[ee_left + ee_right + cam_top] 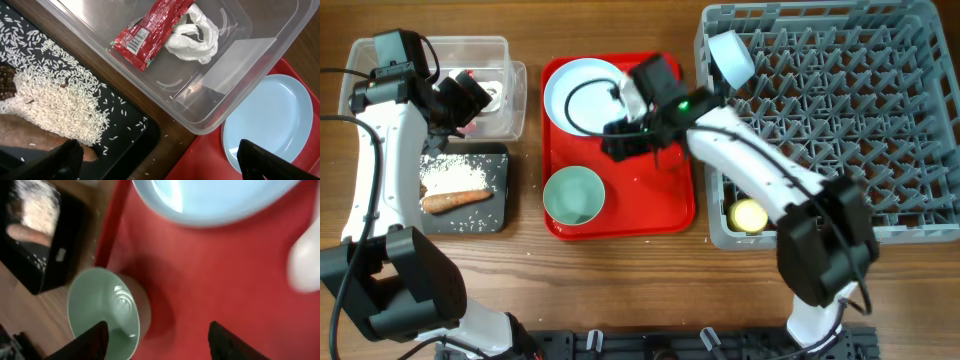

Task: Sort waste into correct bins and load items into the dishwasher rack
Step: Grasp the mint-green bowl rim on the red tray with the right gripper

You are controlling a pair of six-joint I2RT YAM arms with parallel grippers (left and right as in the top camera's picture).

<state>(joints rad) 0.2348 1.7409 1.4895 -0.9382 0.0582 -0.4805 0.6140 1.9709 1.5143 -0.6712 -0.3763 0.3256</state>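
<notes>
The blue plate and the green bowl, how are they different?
The plate is pale blue; the bowl is pale green. The plate is flat and shallow; the bowl is deep. The plate looks wider than the bowl. On the red tray, the plate sits at the far end and the bowl at the near end. Both are round and empty.

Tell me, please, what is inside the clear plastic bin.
A red wrapper and a crumpled white plastic bag lie in the clear bin. The left arm covers part of it from overhead, so more could be hidden.
</notes>
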